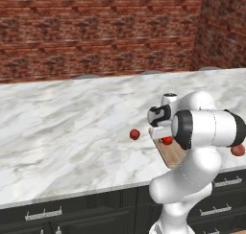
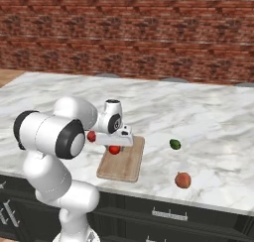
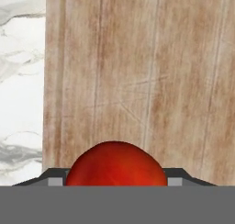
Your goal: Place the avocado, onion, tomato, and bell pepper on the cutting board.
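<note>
My gripper [image 2: 114,145] points down over the far left part of the wooden cutting board [image 2: 124,166], shut on a red round vegetable [image 2: 114,150]; whether it is the tomato or the bell pepper I cannot tell. In the hand view that red vegetable [image 3: 117,163] sits between the fingertips [image 3: 55,178] with the cutting board [image 3: 137,81] right beneath. I cannot tell if it touches the wood. A second red round vegetable [image 1: 135,134] lies on the counter left of the board. Right of the board, the dark green avocado [image 2: 175,145] and the peach-tan onion [image 2: 183,180] rest on the marble.
The white marble counter [image 1: 72,132] runs wide to the left and back, ending at a brick wall [image 1: 96,31]. The board lies close to the counter's front edge. Dark drawers with metal handles [image 1: 43,214] are below. My own arm [image 1: 206,127] hides part of the board in the left base view.
</note>
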Controlling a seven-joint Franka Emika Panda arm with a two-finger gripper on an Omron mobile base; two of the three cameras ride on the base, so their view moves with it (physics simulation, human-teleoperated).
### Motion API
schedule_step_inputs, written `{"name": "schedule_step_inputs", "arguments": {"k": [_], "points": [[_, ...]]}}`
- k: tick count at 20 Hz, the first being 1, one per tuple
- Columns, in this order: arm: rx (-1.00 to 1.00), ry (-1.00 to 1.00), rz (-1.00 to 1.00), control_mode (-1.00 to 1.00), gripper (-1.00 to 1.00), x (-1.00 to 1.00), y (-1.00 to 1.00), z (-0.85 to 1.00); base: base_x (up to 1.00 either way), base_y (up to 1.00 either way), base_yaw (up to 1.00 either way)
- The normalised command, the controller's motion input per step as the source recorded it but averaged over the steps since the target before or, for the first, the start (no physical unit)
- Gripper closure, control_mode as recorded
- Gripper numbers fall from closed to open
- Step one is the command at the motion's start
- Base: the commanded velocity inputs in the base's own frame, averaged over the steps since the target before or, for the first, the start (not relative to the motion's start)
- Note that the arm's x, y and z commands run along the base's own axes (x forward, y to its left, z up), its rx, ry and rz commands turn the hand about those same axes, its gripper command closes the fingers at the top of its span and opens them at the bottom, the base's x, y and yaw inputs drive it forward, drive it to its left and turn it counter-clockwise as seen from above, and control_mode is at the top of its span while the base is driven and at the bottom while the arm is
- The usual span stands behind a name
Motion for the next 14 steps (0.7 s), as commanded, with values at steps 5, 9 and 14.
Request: {"name": "schedule_step_inputs", "arguments": {"k": [5, 9, 14], "points": [[0.0, 0.01, 0.06, -1.0, -1.0, 0.01, 0.0, -0.23, 0.0, 0.0, 0.0], [0.0, 0.01, 0.07, -1.0, -1.0, -0.01, -0.08, -0.15, 0.0, 0.0, 0.0], [0.0, 0.0, 0.08, -1.0, -1.0, 0.0, -0.05, -0.01, 0.0, 0.0, 0.0]]}}
